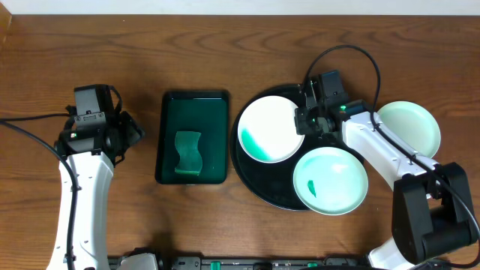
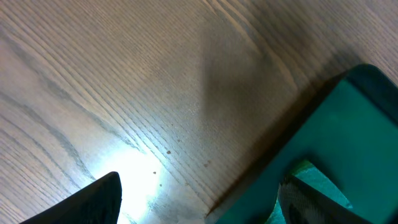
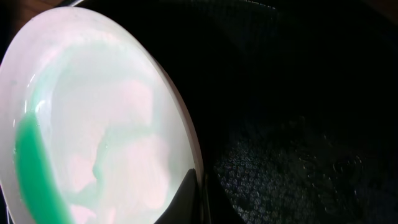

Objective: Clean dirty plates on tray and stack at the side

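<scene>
Touching the smeared plate (image 1: 268, 124) at its rim, the right tool (image 1: 302, 124) is closed.

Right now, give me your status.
Left claw open over table. Right claw shut at rim of smeared plate. Second plate also on tray, third plate off it. Nothing blocking.

Brown wood-grain tabletop (image 2: 155, 74) fills most of the picture, grain running on a slant. The corner of a dark green rectangular plastic tray (image 2: 367, 118) pokes in at the right, its dark rim facing the bare wood. Inside the tray, low down, sits a pale green textured piece (image 2: 314, 171). The two dark fingers (image 2: 99, 202) stand wide apart: one left of the tray over a bright glare patch, the other over the tray itself, nothing between them.
</scene>
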Controlling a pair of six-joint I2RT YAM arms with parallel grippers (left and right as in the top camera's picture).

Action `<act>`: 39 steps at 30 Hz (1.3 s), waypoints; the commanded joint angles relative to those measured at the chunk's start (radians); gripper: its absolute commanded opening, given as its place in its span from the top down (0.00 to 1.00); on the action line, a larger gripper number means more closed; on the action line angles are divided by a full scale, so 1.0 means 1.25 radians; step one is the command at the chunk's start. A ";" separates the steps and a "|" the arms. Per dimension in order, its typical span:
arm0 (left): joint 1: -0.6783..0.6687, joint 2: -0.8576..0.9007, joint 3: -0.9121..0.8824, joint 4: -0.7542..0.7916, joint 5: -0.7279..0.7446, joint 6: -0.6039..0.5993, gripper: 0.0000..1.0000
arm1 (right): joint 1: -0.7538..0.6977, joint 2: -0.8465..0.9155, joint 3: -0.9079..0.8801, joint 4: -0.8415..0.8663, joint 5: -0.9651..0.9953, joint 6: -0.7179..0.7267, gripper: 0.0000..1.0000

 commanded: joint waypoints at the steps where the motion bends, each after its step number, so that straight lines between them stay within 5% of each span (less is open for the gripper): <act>1: 0.003 -0.006 0.012 -0.002 -0.005 0.004 0.19 | 0.002 -0.019 -0.003 -0.007 0.009 -0.013 0.99; 29: 0.003 -0.006 0.012 -0.002 -0.005 0.004 0.20 | -0.006 -0.033 0.003 -0.040 0.058 0.034 0.99; 39: 0.003 -0.006 0.012 -0.002 -0.005 0.004 0.20 | -0.095 -0.163 0.007 -0.057 -0.076 0.140 0.99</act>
